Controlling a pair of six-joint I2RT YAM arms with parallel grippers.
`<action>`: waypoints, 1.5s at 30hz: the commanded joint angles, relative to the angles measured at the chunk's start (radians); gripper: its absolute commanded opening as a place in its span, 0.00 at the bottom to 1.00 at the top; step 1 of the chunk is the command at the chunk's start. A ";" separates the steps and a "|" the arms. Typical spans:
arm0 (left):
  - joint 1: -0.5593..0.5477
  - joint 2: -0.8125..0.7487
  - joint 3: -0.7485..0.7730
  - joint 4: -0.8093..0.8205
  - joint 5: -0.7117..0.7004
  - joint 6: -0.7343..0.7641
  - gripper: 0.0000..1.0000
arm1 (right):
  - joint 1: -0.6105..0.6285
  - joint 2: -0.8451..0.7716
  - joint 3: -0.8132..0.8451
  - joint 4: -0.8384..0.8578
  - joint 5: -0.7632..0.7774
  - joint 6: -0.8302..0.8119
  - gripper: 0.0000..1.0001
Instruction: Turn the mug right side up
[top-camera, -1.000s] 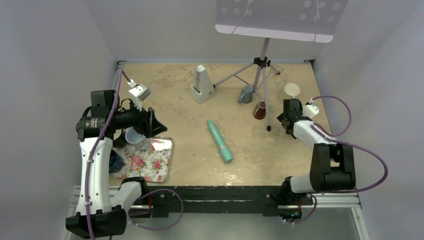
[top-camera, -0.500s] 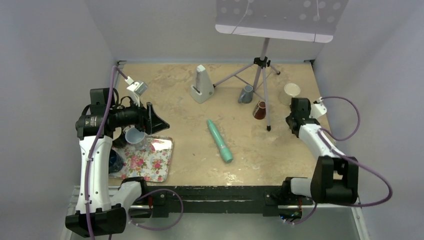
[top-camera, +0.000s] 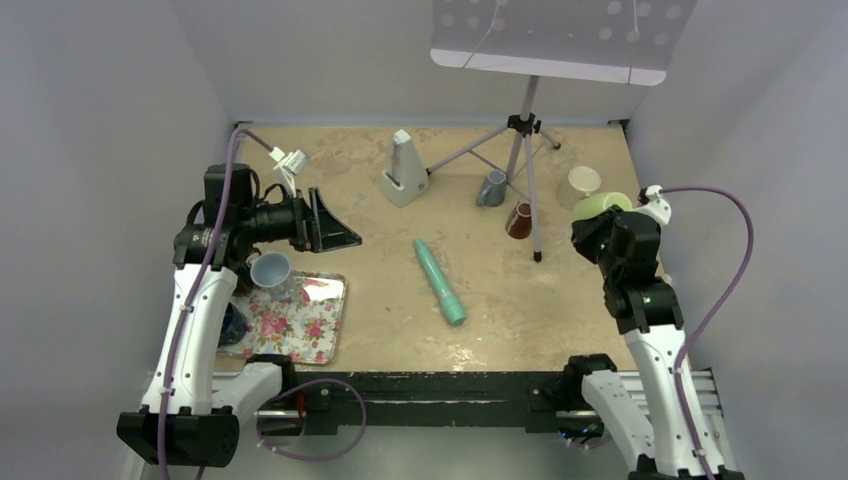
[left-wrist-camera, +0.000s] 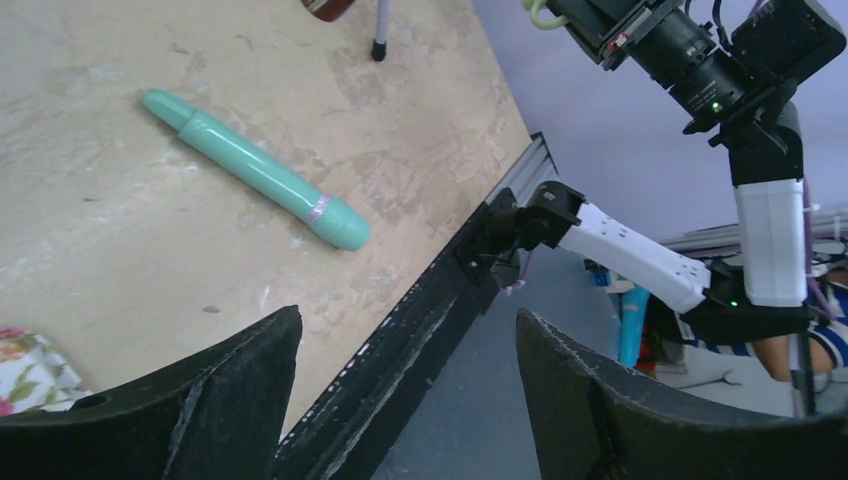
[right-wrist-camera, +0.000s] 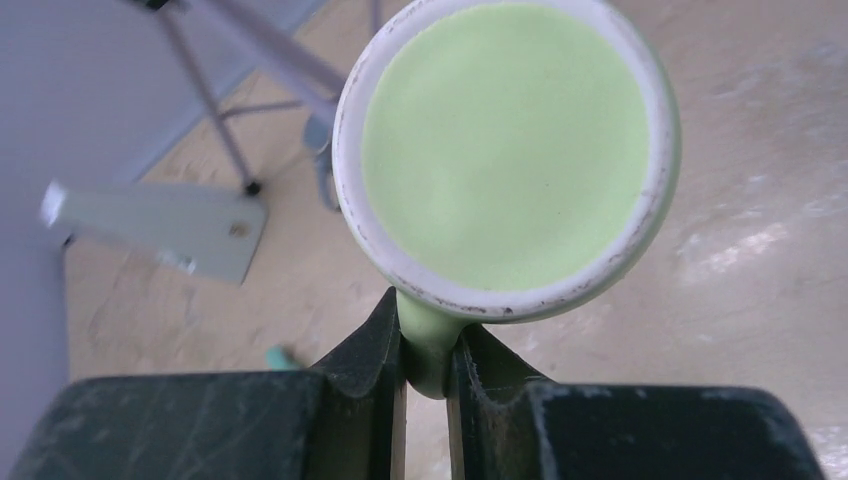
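A beige table (top-camera: 380, 290) inside grey walls carries one tripod music stand (top-camera: 527, 150), one floral tray (top-camera: 310, 330), one white metronome (top-camera: 403, 172) and one teal tube (top-camera: 440, 282). The right gripper (right-wrist-camera: 428, 365) pinches the single green mug (right-wrist-camera: 505, 145) by its handle, lifted over the table's far right side. The mug's round pale-green face, ringed by a scuffed white rim, faces the wrist camera. The left gripper (left-wrist-camera: 408, 320) gapes wide.
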 joint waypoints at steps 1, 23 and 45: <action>-0.070 0.004 -0.074 0.249 0.071 -0.287 0.82 | 0.181 -0.044 0.116 -0.079 -0.162 0.032 0.00; -0.147 0.016 -0.224 0.722 0.110 -0.817 0.87 | 0.753 0.448 0.251 0.934 -0.532 0.400 0.00; -0.160 -0.403 -0.542 1.426 -0.035 1.156 0.81 | 0.760 0.534 0.553 0.855 -0.387 0.584 0.00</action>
